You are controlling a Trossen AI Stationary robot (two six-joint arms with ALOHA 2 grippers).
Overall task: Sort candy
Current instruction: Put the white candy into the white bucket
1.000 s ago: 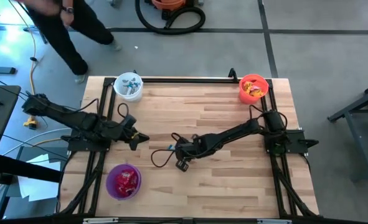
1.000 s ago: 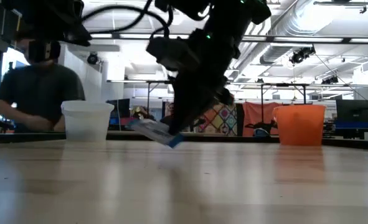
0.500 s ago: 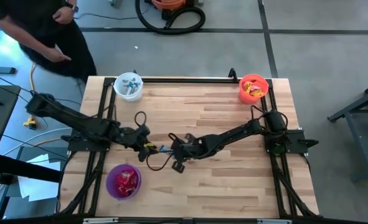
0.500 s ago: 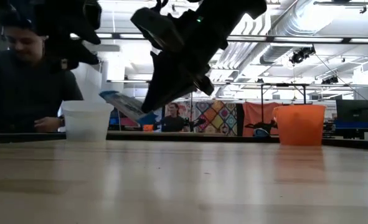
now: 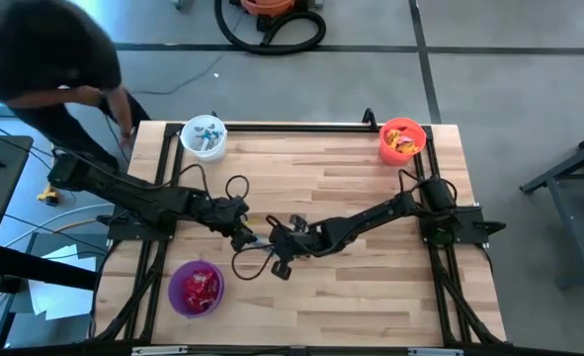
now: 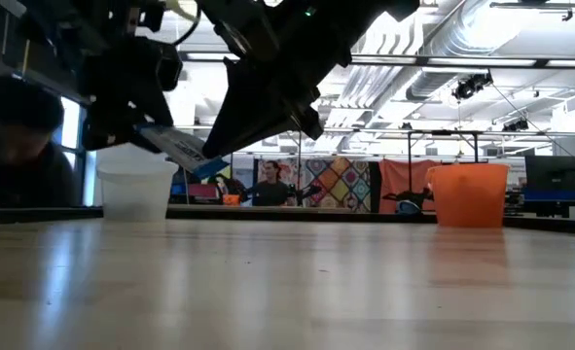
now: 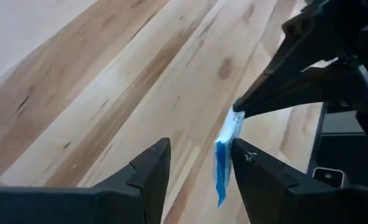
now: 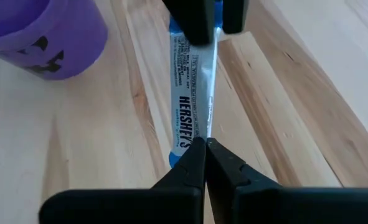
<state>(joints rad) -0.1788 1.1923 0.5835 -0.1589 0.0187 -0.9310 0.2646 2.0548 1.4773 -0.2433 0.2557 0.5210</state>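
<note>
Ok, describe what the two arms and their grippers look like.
Both arms are dark, near-black, jointed segments with black cables looping beside them over the table. The left gripper ends in two broad, angular black fingers. The right gripper has two slim black fingers tapering to points. No markings are visible on either.

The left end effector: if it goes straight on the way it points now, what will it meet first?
The light-blue candy bar, already between the left end effector fingers. Just beyond is the right end effector, pinching the bar's far end. Depth is unclear, but they look close.
</note>
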